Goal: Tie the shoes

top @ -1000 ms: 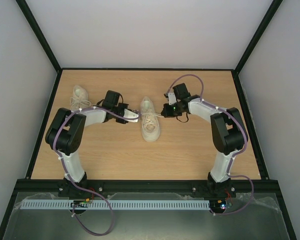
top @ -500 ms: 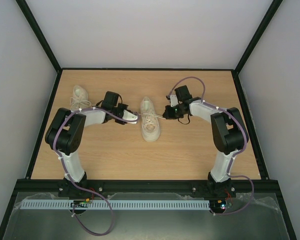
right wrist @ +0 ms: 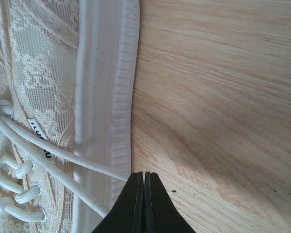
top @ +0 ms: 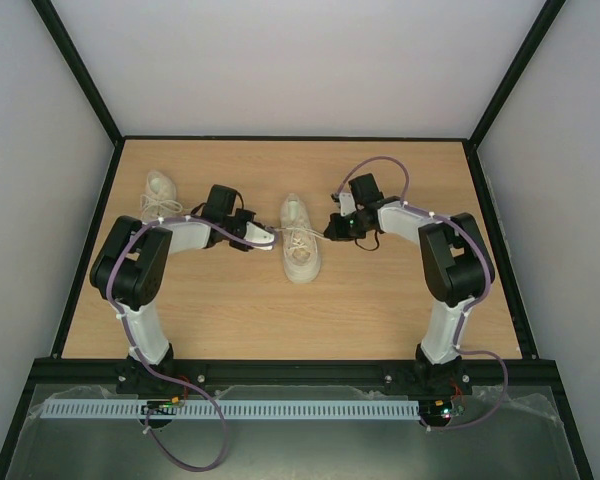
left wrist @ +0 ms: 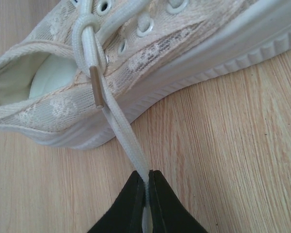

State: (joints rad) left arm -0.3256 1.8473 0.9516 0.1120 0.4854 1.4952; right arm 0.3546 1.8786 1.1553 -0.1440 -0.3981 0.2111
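Shoe [top: 301,245] lies mid desk [top: 380,300], between both arms. Left end effector [left wrist: 146,182] is clamped on a lace [left wrist: 128,141] pulled taut off the heel side. Right end effector [right wrist: 143,177] is clamped on a lace strand [right wrist: 63,156] across the sole edge. Second shoe [top: 161,192] sits at the far-left corner, untouched.

The left arm [top: 140,268] and right arm [top: 452,262] mirror each other: each rises from its base at the near edge, bends at an elbow pushed outward, and sends its forearm inward, wrists low and the two grippers pointing toward one another with a gap between them. The left gripper [left wrist: 145,175] has its jaws pressed together on a lace [left wrist: 128,145] that runs straight out from the tips. The right gripper [right wrist: 143,175] is likewise pinched closed, a lace strand entering its tips from one side.
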